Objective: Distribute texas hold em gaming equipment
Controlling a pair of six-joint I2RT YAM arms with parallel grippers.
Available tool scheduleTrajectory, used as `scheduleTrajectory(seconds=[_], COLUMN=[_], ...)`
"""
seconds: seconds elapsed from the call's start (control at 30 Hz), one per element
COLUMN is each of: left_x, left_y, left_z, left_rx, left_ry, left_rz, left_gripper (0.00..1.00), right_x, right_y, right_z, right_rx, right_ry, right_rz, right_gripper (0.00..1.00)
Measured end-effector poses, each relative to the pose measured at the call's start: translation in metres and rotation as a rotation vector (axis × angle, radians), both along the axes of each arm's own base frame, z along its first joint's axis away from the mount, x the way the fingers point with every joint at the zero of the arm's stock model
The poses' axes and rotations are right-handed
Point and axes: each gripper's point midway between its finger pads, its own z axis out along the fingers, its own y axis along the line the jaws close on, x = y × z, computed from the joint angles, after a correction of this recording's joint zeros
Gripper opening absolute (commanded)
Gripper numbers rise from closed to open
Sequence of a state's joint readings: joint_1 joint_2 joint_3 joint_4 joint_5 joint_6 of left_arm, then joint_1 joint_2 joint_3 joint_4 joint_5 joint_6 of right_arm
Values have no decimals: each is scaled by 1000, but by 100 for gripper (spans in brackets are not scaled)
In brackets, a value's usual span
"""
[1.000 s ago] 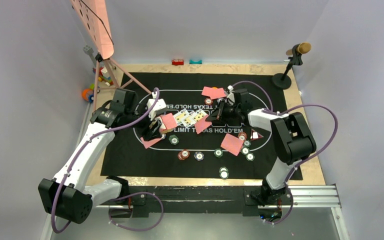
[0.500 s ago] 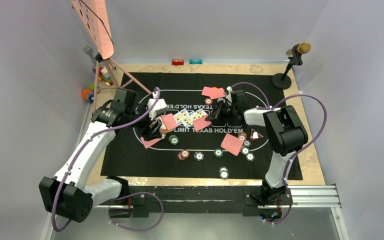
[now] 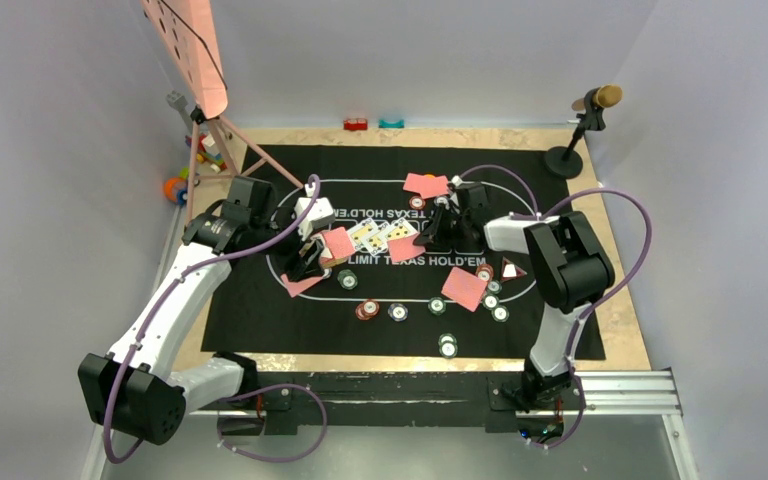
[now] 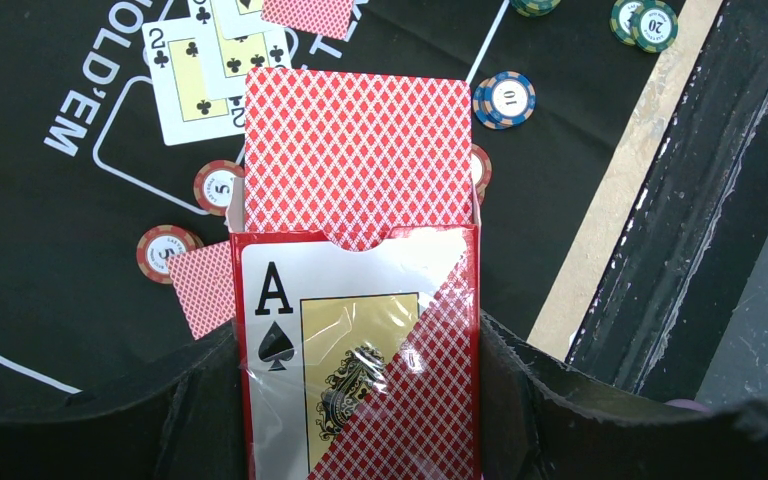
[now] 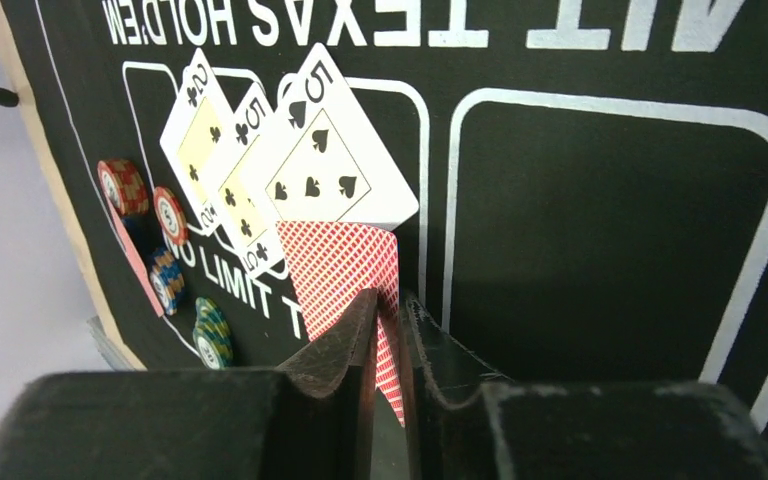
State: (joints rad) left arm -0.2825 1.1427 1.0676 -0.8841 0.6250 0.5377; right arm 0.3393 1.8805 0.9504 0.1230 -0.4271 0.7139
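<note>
My left gripper [image 4: 358, 345] is clamped on one red card box with an ace of spades on its white front [image 4: 400, 400], a finger on each long side. The box's long axis runs straight out from my wrist, and its open mouth points away from me. One stack of red-backed playing cards [image 4: 358, 150] sticks half out of that mouth, backs up, along the same line. One loose red-backed card [image 4: 203, 290] shows on the black printed mat [image 4: 40, 260] beside the box's left edge, with two red round chips marked 5 [image 4: 218, 186] by it.

Right of these, three white-faced cards [image 5: 322, 168] lie face up in one overlapping fan: a two of clubs, a five of clubs and a five of spades.

My right gripper [image 5: 390, 325] has a single red-backed card [image 5: 340, 265] between its fingers, which stand a narrow slit apart; I cannot tell whether they pinch it. That card is back up, its long axis running from my fingers out toward the fan.

From above, two more red-backed cards [image 3: 428, 185] overlap at the mat's far side. One further red-backed card [image 3: 463, 288] lies near right, beside four small round chips or short stacks [image 3: 500, 314]
</note>
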Motion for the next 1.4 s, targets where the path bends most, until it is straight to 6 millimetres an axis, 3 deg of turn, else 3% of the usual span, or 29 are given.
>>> scheduleTrajectory(seconds=[0.23,0.43,0.7,0.83,0.93,1.03,1.2,1.3,1.4], left_x=[0,0,-1,-1,-1,-1,-2,-2,-2], left_y=[0,0,0,0,0,0,0,0,1], left_z=[0,0,1,2,2,2,2,2,3], left_rx=[0,0,-1,-2,-2,-2,-2,-2,-3], left_ry=[0,0,-3,-6,-6,-5,-5,-6,-8], left_rz=[0,0,0,0,0,0,0,0,0], left_gripper=[0,0,0,0,0,0,0,0,0], right_x=[2,1,-8,-17,-20,-18,-27,-48,-68], right_y=[11,13,-3,-14,-12,6,52,77,98], right_z=[6,9,9,14,40,91,176,207,222], right_rx=[-44,-125,-241,-300,-274,-173,72,201,289], right_ry=[-36,-59,-47,-33,-72,-166,-328,-368,-372], right_rz=[31,36,16,19,33,73,205,303,388], right_gripper=[41,44,45,54,72,88,93,95,96])
